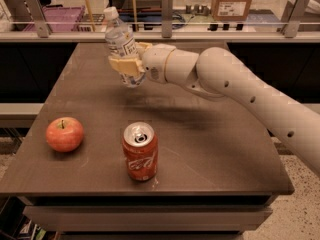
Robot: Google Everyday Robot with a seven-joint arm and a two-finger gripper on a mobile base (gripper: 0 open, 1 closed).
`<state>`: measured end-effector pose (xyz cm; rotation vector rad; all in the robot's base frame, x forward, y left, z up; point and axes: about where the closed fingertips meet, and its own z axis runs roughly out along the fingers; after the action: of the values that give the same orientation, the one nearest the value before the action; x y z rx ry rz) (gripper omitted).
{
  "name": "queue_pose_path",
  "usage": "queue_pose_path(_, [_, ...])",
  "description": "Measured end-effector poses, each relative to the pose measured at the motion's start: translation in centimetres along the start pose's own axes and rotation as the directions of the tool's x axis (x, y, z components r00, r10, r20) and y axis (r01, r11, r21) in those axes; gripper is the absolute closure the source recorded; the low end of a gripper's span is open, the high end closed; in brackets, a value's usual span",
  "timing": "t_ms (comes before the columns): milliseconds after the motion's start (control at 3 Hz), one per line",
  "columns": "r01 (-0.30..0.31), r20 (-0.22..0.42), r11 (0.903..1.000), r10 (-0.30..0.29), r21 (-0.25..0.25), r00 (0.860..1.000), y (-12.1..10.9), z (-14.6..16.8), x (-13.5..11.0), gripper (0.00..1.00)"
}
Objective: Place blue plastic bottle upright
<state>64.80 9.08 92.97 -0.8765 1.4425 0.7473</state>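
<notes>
The blue plastic bottle is a small clear bottle with a white cap and a pale label. It is held nearly upright, tilted a little to the left, above the far left part of the brown table. My gripper is shut on the bottle's lower half, with a cream finger across its front. The bottle's base hangs just above the table top. My white arm reaches in from the right.
A red soda can stands upright near the table's front middle. A red apple lies at the front left. Behind the table runs a rail with metal posts, with boxes and a purple crate beyond.
</notes>
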Motion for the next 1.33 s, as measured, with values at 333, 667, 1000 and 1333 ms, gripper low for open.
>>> queue_pose_path(333, [-0.003, -0.03, 0.9997, 0.002, -0.024, 1.0, 0.3, 1.6, 0.6, 1.0])
queue_pose_path(667, [-0.023, -0.047, 0.9989, 0.021, -0.04, 0.999, 0.4, 2.7, 1.8, 1.0])
queue_pose_path(1000, [-0.051, -0.048, 0.9979, 0.049, -0.041, 0.998, 0.2, 3.0, 3.1, 1.0])
queue_pose_path(1333, [-0.083, -0.038, 0.9961, 0.082, -0.029, 0.996, -0.1, 2.6, 4.5, 1.0])
